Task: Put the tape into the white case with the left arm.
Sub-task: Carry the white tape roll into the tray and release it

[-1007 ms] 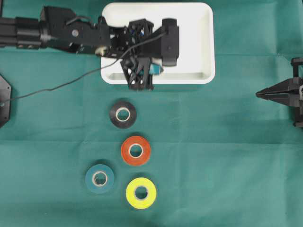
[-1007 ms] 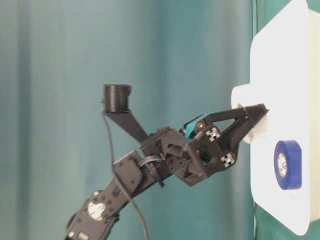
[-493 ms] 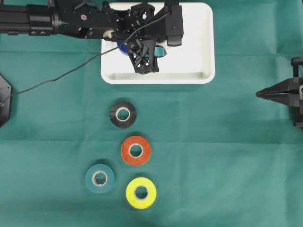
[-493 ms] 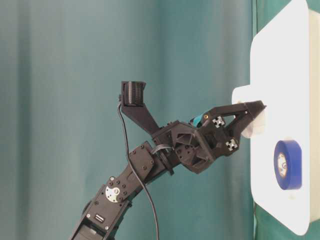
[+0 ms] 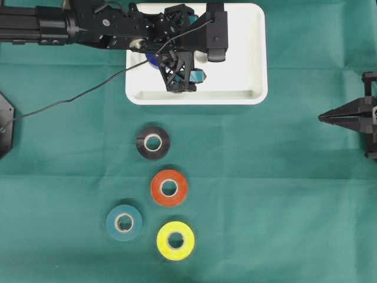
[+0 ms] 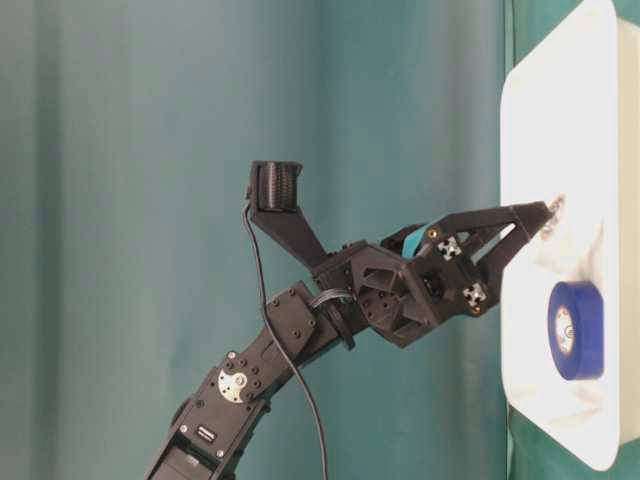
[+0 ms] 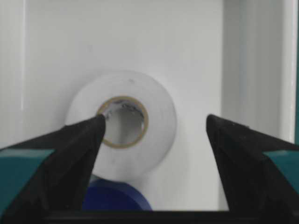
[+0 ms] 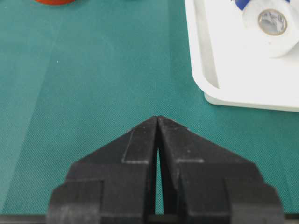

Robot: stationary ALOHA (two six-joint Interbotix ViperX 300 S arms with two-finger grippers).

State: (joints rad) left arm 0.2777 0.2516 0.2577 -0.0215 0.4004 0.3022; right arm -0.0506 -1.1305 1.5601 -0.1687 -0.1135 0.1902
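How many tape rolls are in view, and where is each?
6. On the cloth: black, orange, teal, yellow. In the white case: a white roll and a blue roll. The left arm may hide more.

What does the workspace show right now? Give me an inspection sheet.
Surface: green cloth.
Job's things: white tape roll lies flat in the white case, partly over a blue roll.
Clutter: black, orange, teal and yellow rolls on the cloth.
Grippers: left end effector open over the white roll; right end effector shut, empty.
Cables: black cable trails across the cloth.
Surroundings: green curtain.
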